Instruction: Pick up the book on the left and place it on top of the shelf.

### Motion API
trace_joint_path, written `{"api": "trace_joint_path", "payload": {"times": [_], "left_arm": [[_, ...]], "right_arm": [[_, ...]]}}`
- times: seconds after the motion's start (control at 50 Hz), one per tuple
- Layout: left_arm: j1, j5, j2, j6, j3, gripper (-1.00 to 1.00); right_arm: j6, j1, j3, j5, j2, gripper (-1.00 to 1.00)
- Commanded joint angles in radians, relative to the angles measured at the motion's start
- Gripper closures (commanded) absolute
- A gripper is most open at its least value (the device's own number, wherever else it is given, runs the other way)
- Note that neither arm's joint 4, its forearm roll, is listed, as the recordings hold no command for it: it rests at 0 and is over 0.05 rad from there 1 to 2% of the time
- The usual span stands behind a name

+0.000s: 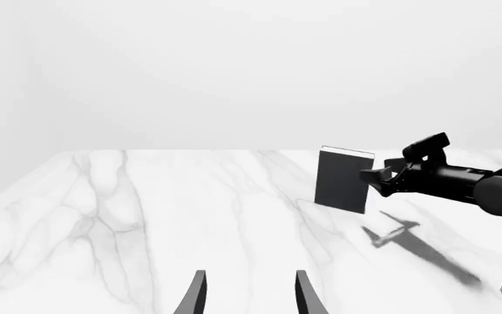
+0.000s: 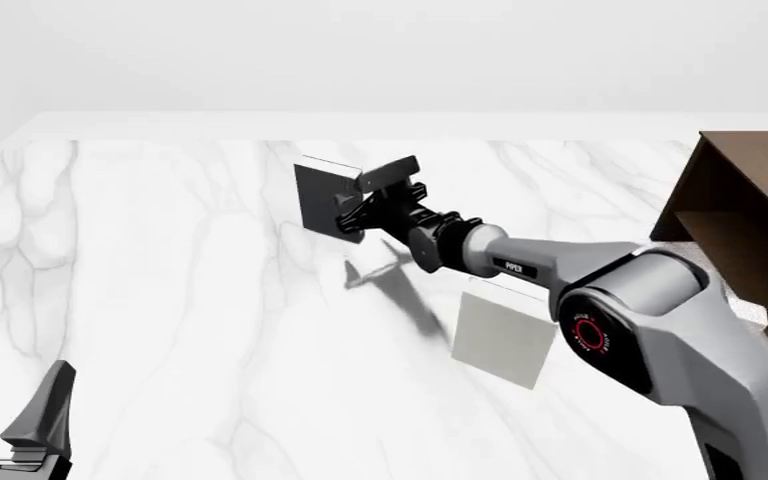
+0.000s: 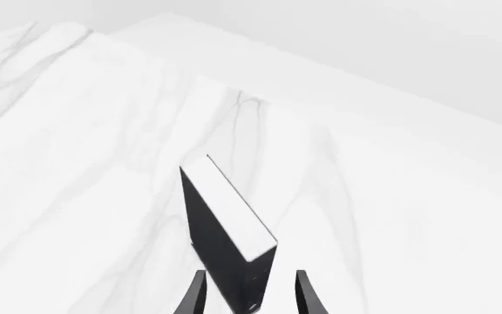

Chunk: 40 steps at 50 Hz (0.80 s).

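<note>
The shelf point(image 2: 744, 210) runs off the front view's right edge. My right arm hides part of a pale book point(image 2: 502, 340). My left fingers point(image 1: 197, 297) are cut off at the frame's edge.

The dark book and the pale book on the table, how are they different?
The dark book has a charcoal cover, while the pale book is grey-white. The dark book sits between the right gripper's fingers, but nothing touches the pale book. The dark book is farther back and more to the left; the pale book is nearer, under the right arm. Both are thin, upright rectangles.
</note>
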Motion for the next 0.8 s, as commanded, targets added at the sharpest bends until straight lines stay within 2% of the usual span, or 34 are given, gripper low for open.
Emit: {"api": "trace_joint_path", "payload": {"times": [0.02,0.8], "left_arm": [[0.0,0.0,0.0,0.0,0.0,-1.0],[0.0,0.0,0.0,0.0,0.0,-1.0]], "right_arm": [[0.004,0.006,-0.029,0.007,0.035,-1.0],[0.008,0.003,-0.186,0.066,0.138,-1.0]]}}
